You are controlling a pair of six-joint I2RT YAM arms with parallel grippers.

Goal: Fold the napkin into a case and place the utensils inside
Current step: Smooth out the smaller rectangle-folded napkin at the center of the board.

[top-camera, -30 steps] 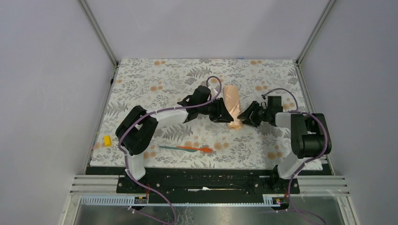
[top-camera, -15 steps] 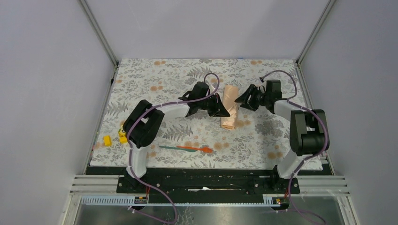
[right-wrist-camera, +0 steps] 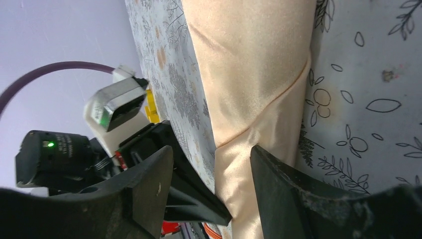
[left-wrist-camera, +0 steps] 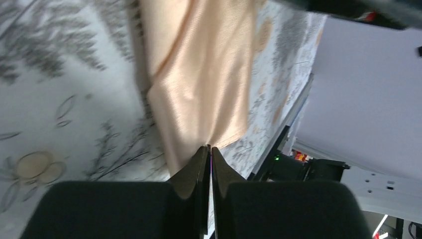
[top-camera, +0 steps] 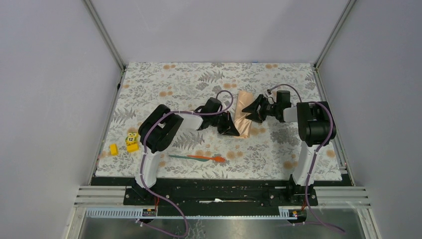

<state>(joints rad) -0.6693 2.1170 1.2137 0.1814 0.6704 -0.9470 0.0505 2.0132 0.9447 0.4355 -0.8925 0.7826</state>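
**Folded, not yet filled**

Nearest the bases: utensils [top-camera: 199,158], teal and orange, lying together flat on the tablecloth [top-camera: 164,84], touched by neither arm. Off by the left edge: yellow block [top-camera: 114,149]. Farther in, mid-table: case [top-camera: 244,113], a narrow layered strip crossed by a diagonal fold line. At its near end: left gripper [left-wrist-camera: 209,149], clenched, seemingly nipping the cloth edge. At its right flank: right gripper [right-wrist-camera: 211,152], spread wide, grasping nothing, fingers straddling the fabric. By the look of it, folding done or nearly so, perhaps one last tidy. Left to do: fetching both utensils and slipping them inside.
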